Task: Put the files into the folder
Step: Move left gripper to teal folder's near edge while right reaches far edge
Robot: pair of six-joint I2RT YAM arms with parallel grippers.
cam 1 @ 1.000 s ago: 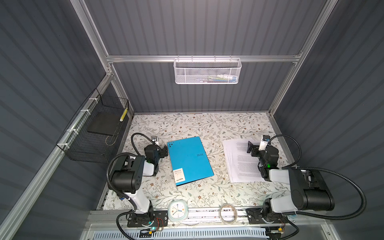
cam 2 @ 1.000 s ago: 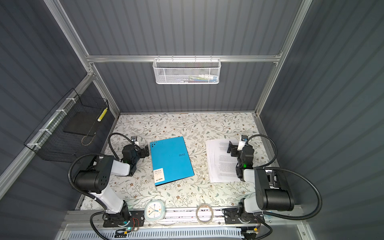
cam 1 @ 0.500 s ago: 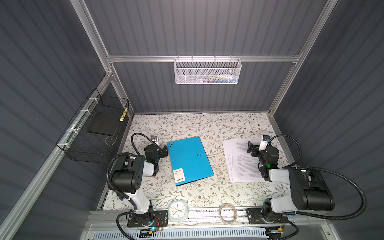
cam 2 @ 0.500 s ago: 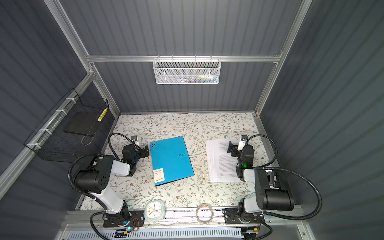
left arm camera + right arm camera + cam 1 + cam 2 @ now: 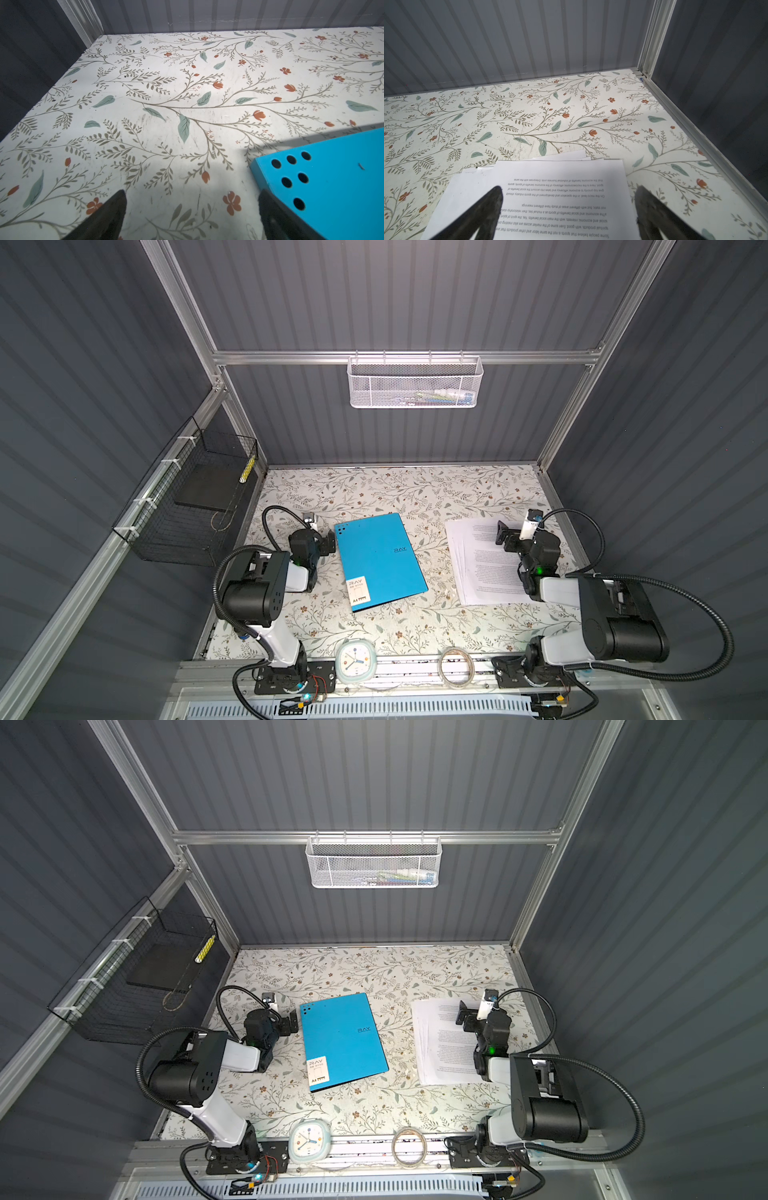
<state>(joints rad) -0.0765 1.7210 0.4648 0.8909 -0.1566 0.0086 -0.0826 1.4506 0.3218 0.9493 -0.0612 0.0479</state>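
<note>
Folder (image 5: 380, 560) — flat blue rectangle (closed); files (image 5: 478, 572) fanned.

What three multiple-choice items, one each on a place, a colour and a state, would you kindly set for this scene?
1. Where do the files lie?
A. On the folder.
B. Right of the folder in both top views, apart from it.
C. Inside the folder.

2. What colour is the folder's cover?
A. Red.
B. Green.
C. Blue.

3. How is the right gripper?
A. Open.
B. Shut on the files.
C. Shut on the folder.

Key: 1 B, bare table shows between them; 2 C, it is bright blue in both top views; 3 A, its jaws stand wide apart in the right wrist view.
</note>
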